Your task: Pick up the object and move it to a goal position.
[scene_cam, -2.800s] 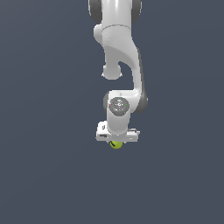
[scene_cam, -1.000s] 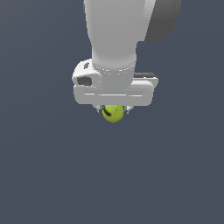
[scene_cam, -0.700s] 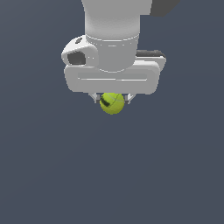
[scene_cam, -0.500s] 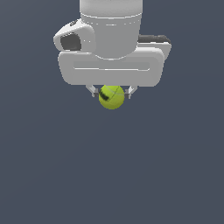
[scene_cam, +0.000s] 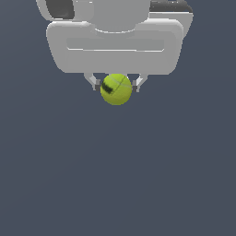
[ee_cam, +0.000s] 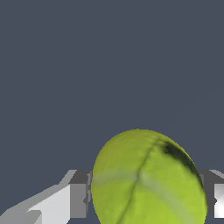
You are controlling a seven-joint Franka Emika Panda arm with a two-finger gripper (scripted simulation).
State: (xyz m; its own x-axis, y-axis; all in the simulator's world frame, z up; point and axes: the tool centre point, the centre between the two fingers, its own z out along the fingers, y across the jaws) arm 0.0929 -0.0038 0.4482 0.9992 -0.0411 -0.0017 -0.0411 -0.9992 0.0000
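The yellow-green ball (scene_cam: 116, 89), with a faint seam and a small black mark, sits between my two fingers, under the white hand that fills the top of the exterior view. My gripper (scene_cam: 116, 85) is shut on the ball, one finger (scene_cam: 93, 83) on each side of it. In the wrist view the ball (ee_cam: 148, 179) looms large between the grey pads (ee_cam: 78, 200), with the seam and the black mark facing the camera. The ball hangs above the plain dark grey ground.
Only a flat dark grey-blue surface (scene_cam: 115, 175) shows around and below the hand. No other object or marker shows in either view.
The hand with the ball has come much closer to the exterior camera and higher in its picture, growing from a small distant arm to fill the top. The ball stays gripped.
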